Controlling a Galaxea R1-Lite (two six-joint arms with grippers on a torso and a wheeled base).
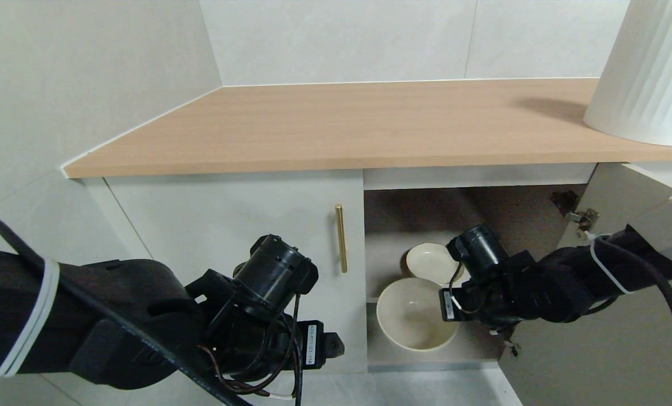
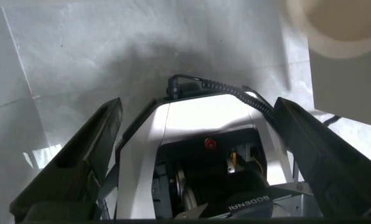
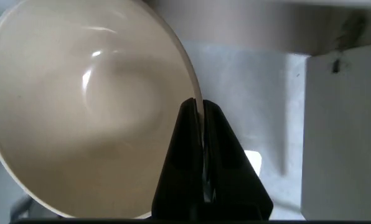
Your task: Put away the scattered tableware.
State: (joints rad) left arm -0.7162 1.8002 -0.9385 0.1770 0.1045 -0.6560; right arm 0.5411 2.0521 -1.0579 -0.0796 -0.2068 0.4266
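Observation:
My right gripper [image 1: 455, 307] is shut on the rim of a large cream bowl [image 1: 412, 316], which hangs tilted in front of the open right half of the cabinet, well above the level of its floor. In the right wrist view its fingers [image 3: 201, 130] pinch the rim of the bowl [image 3: 92, 106]. A smaller cream bowl [image 1: 429, 262] sits farther back inside the cabinet. My left gripper [image 2: 199, 109] is open and holds nothing. That arm is low, in front of the closed left door [image 1: 228, 225]. A cream bowl [image 2: 338, 25] shows at the edge of the left wrist view.
The wooden countertop [image 1: 369, 124] carries a tall white ribbed vessel [image 1: 646, 73] at the far right. The left door has a gold handle [image 1: 340, 237]. The opened right door [image 1: 595, 338] stands close behind my right arm. Tiled walls close the left side and back.

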